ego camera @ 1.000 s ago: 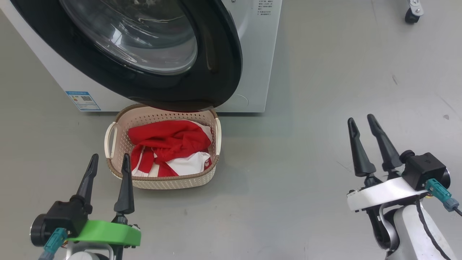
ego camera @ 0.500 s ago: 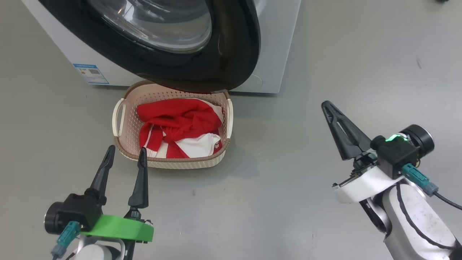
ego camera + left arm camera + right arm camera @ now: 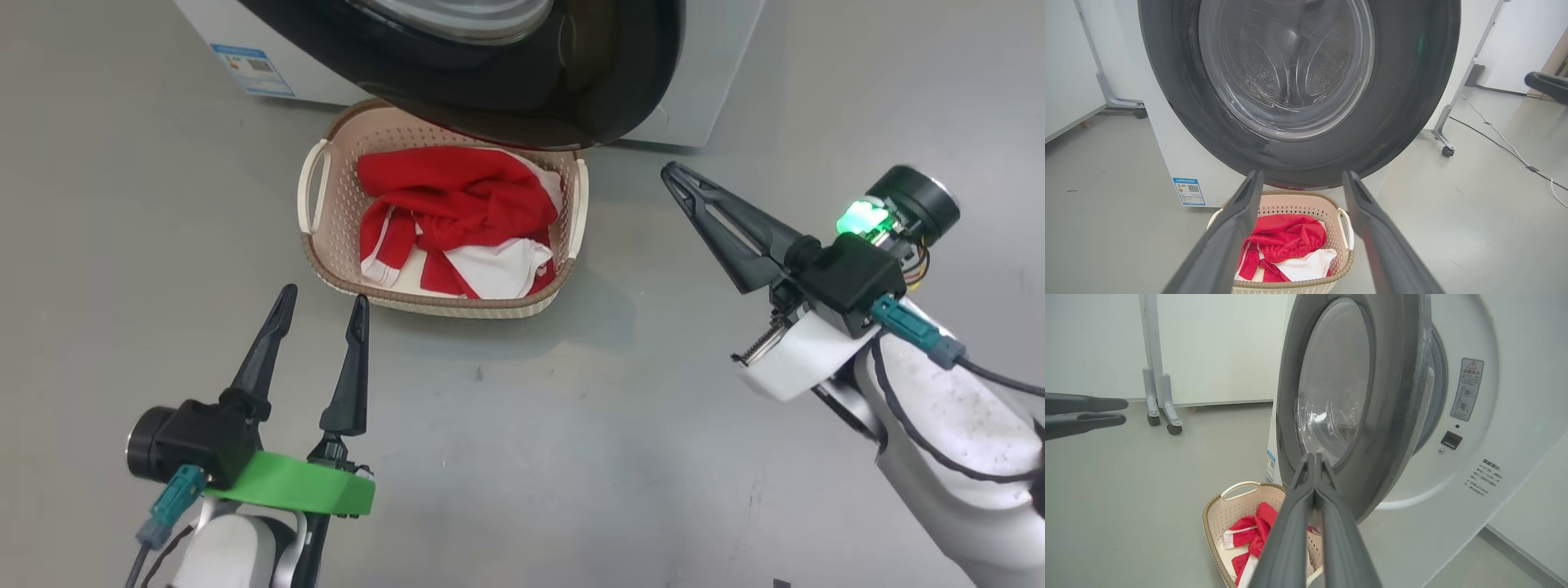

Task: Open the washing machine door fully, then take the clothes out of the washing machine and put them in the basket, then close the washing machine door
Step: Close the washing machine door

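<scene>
Clothes (image 3: 1286,253) in basket (image 3: 1294,204) beneath door (image 3: 1404,81); hand (image 3: 1302,181) spread.

The left gripper (image 3: 323,296) sits at the near left. Its two dark fingers are spread wide apart and point away from the robot, with nothing between them. A green wrist bracket (image 3: 298,488) carries it above the pale left forearm (image 3: 233,555). The right gripper (image 3: 671,171) is on the right and farther out, its fingers pressed together into one closed, empty wedge that points far and to the left. The right forearm (image 3: 955,433), white, slants up from the near right corner, and a green light (image 3: 857,219) glows on that wrist.
</scene>
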